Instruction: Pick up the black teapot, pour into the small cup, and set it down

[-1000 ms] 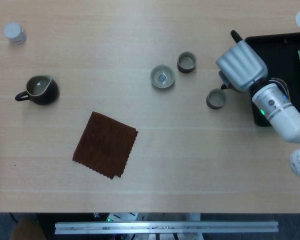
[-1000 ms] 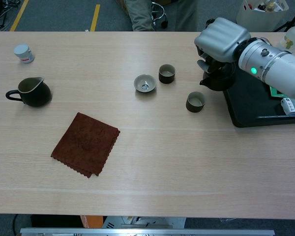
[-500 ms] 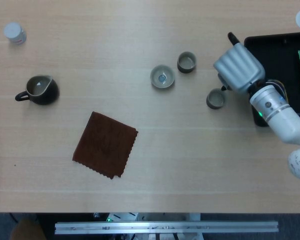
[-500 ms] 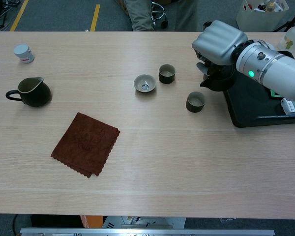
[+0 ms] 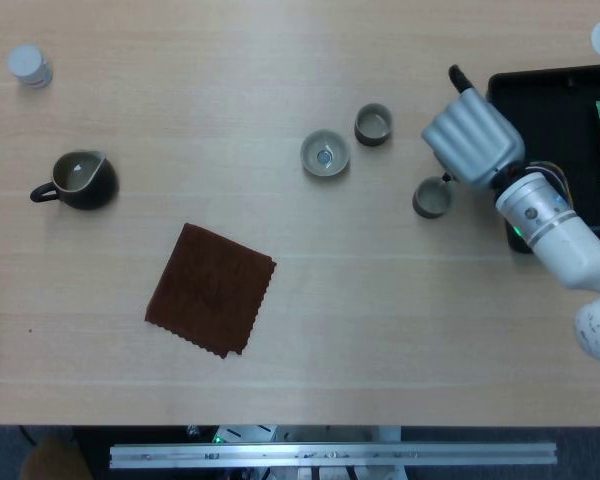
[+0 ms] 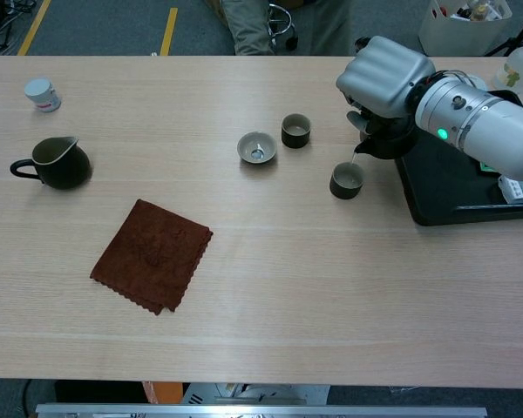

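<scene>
My right hand grips the black teapot, which is mostly hidden under it. The pot's handle tip pokes out beyond the hand. The pot is tilted with its spout over the small cup, and a thin stream runs into it in the chest view. The left hand does not show in either view.
Two more cups stand left of the hand. A dark pitcher, a small white bottle and a brown cloth lie at the left. A black tray sits at the right edge.
My right hand has turned a little and tilted the teapot more toward the small cup. A stream now shows at the spout.
</scene>
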You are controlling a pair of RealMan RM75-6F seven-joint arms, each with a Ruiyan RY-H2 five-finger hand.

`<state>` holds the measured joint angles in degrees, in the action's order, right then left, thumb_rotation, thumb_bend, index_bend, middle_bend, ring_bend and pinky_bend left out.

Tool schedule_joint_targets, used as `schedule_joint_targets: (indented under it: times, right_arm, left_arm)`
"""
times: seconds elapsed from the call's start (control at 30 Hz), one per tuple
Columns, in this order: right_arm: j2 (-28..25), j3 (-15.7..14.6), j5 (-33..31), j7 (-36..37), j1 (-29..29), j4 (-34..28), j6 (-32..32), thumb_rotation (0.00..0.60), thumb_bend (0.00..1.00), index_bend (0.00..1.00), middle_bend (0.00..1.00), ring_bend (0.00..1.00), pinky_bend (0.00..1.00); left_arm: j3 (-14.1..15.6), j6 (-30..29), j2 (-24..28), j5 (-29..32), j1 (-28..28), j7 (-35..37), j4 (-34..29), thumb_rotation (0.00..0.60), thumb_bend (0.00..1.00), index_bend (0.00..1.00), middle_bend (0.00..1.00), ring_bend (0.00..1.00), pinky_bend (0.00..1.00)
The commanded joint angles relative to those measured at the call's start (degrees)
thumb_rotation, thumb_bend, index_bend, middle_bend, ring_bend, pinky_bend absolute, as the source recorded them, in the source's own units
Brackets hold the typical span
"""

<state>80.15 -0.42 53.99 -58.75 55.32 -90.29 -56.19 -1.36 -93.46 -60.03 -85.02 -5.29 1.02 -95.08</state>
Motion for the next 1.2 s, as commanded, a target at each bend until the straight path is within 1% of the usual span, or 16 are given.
schedule_joint_targets:
  times: [0.03,0.73,0.87,1.2]
  right_arm:
    - [0.08,-0.05,0.13,-0.36,0.08,0.0,-0.12,0.418,0.45,0.85,0.8,0.67,0.18]
    - [-0.18,-0.09,0.54,-1.75,0.17,-0.28,-0.48,0.417,0.44,0.85,0.8,0.67,0.18]
    - [0.06,-0.08,0.96,-0.7,-0.27,-0.05,-0.6,0.419,0.44,0.85,0.8,0.67,0.18]
    - [1.68,0.15,4.0,5.38,-2.83,1.93,-1.71,0.418,0.43,0.85,0.8,0.67,0.18]
  left_arm:
    - [-0.01,0.03,-0.02,0.02,-0.01,0.05,0.05,0.6,0.39,0.15,0.2,0.18,0.19]
    - [-0.13,0.12,-0.22,0.02,-0.04,-0.15,0.24,0.6,0.39,0.15,0.2,0.18,0.19]
    - [-0.14,0.16,-0.25,0.03,-0.04,-0.19,0.22,0.6,0.39,0.15,0.2,0.18,0.19]
    - [-0.13,0.21,-0.11,0.09,-0.1,-0.21,0.14,0.6,0.39,0.15,0.2,0.18,0.19]
